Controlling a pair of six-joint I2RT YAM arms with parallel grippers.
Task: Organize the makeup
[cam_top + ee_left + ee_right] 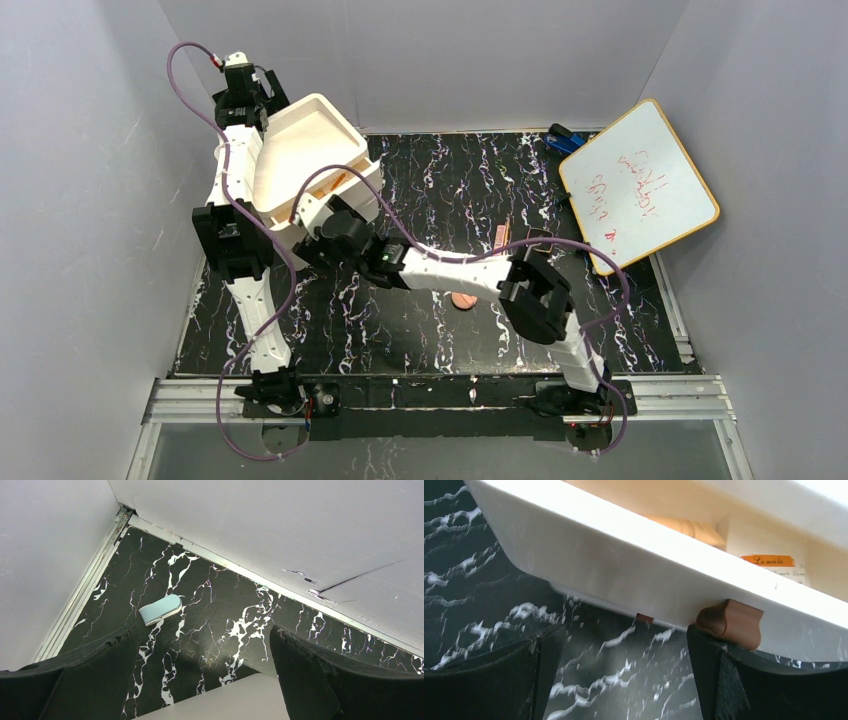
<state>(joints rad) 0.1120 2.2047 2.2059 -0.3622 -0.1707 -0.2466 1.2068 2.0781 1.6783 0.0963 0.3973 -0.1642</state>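
Your table (pixel 440 180) carries the box (pixel 345 122) at far left. Your right tool (pixel 621 645) is released, jaws wide, at the box front, with a brown handle (pixel 730 622) at one finger's tip. Your left tool (pixel 202 640) is released too, behind the box, over table. The disc (pixel 463 300) lies well right of the box, half under your right arm (pixel 450 270). The stick (pixel 500 236) is also right of the box, farther back.

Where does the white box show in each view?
Top: box at upper left.
Left wrist: white edge at bottom centre, probably it.
Right wrist: it slants across the top, brown handle below.
Shared landmark: black marbled table.
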